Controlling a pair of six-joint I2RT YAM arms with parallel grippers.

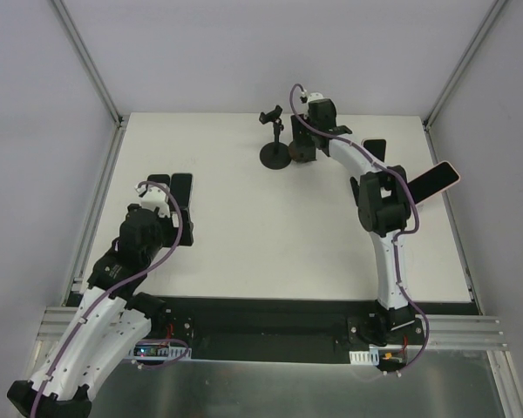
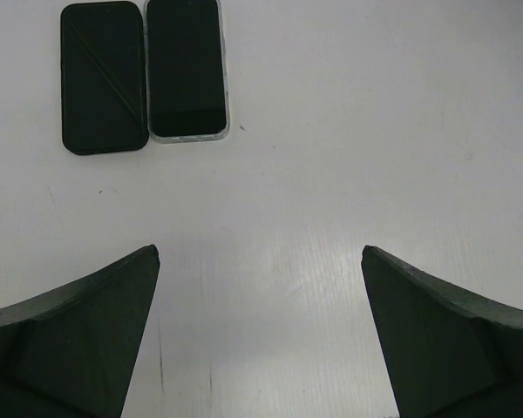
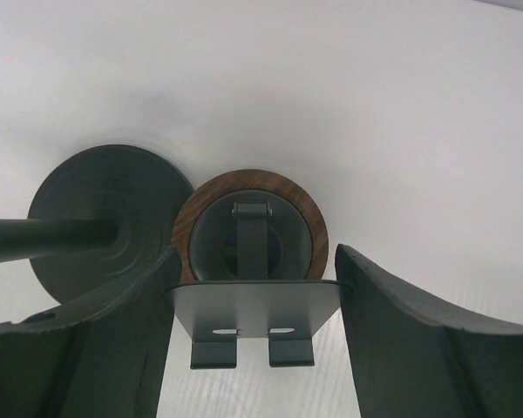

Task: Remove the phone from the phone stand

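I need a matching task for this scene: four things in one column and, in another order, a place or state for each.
1 two flat black phones
2 pink-edged phone
3 round wood-rimmed phone stand
4 left gripper

a open, holding nothing
b between the fingers of the right gripper
c lying side by side
d near the right edge of the white table

Pairs: 1-c, 2-d, 3-b, 4-a

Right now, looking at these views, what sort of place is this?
Probably a robotics lab test cell: a left arm and right arm bolted to a white table, an aluminium frame with blank white walls, and phones laid out as props.
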